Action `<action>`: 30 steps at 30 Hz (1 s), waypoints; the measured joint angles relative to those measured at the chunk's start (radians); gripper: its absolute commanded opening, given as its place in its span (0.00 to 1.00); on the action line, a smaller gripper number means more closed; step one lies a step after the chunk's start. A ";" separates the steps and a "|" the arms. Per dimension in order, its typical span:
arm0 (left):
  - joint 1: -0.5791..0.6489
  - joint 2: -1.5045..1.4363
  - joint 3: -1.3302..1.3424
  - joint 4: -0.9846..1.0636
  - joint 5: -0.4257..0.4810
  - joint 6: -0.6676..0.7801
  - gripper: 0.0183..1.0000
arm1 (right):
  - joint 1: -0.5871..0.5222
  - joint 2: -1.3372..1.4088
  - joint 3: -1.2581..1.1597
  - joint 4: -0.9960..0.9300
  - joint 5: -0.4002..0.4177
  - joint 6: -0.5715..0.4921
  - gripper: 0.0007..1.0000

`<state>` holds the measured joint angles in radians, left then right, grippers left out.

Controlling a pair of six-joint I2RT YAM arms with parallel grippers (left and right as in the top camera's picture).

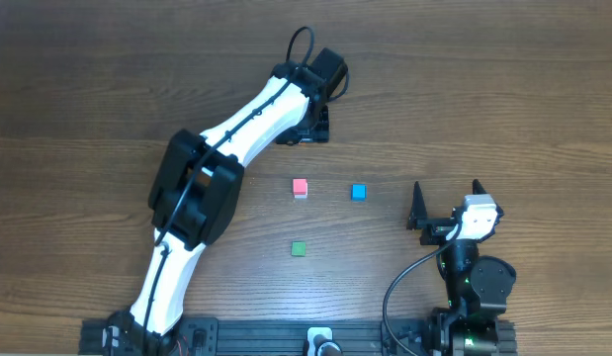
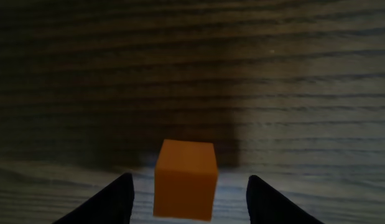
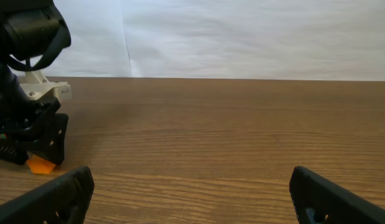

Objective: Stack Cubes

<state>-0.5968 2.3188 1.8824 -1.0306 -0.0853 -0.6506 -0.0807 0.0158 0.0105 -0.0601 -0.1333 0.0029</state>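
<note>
Orange cube [image 2: 186,180] lies far out, centred between the left gripper's [image 1: 304,127] spread fingers, neither touching it; the right gripper [image 1: 446,203], also spread, sits near and right, well apart from it.

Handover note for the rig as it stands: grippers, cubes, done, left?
Left gripper: open, a finger on each side of the orange cube, with gaps on both sides; not gripped.
Right gripper: open, holding nothing, near its own base.
Cubes: pink cube, blue cube and green cube lie apart from one another, nearer the bases than the orange cube.
Done: pink cube stacked on a white cube.
Left: probably shut on the orange cube first, then build the rest of the stack.
</note>
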 measured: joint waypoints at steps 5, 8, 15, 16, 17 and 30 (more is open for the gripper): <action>0.006 0.007 0.000 -0.002 0.005 0.001 0.45 | 0.000 0.000 0.000 0.000 0.000 0.000 0.99; 0.009 0.010 0.000 -0.002 0.007 0.003 0.39 | 0.000 0.000 0.000 0.000 0.000 0.000 0.99; 0.009 0.012 0.000 -0.004 0.008 0.004 0.30 | 0.000 0.000 0.000 0.000 0.000 0.000 0.99; 0.009 0.012 0.000 -0.006 0.010 0.004 0.28 | 0.000 0.000 0.000 0.000 0.000 0.000 0.99; 0.009 0.012 0.000 -0.006 0.010 0.003 0.28 | 0.000 0.000 0.000 0.000 0.000 0.000 0.99; 0.009 0.009 0.000 -0.032 0.026 0.003 0.17 | 0.000 0.000 0.000 0.000 0.000 0.000 0.99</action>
<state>-0.5880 2.3280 1.8824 -1.0622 -0.0597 -0.6472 -0.0807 0.0158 0.0105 -0.0601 -0.1333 0.0032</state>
